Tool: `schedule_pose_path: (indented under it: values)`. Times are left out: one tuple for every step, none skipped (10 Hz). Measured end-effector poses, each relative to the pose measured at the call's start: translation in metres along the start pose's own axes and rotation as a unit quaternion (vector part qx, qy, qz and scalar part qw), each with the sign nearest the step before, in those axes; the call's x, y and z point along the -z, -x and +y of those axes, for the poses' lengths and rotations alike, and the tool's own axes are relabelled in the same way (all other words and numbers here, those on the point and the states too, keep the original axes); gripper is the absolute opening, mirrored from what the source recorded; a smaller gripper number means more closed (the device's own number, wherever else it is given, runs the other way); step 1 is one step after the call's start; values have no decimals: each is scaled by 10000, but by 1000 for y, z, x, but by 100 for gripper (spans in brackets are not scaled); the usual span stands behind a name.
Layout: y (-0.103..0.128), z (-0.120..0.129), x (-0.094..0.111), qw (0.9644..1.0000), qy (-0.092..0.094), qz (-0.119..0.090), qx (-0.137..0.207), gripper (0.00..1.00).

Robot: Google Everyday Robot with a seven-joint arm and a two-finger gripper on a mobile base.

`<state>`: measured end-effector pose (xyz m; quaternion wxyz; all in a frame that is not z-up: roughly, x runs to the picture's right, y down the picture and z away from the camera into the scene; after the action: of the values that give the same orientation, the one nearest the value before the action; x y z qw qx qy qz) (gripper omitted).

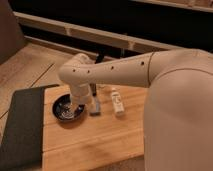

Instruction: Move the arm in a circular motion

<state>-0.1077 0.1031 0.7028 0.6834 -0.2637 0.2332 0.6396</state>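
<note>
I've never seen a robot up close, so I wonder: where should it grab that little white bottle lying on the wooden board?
Probably across its middle, from straight above. The white bottle lies flat on the wooden board, so its narrow sides are exposed. The pincer hangs at the dark bowl, apart from the bottle.

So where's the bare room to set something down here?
The near strip of the wooden board, in front of the bowl, and the dark mat on its left. Crowded under the arm: bowl, hand over it, small white object.
</note>
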Motion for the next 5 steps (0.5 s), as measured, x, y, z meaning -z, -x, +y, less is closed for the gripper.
schedule_pose_path:
  values:
    - [0,0,0,10000,-4,-9,5,65]
    - [2,-1,1,10000,-42,-30,23,65]
    - [8,-7,1,9998,-151,-97,31,65]
    - [25,-21,2,9992,-330,-215,8,65]
    - [55,-40,5,9980,-508,-385,-45,65]
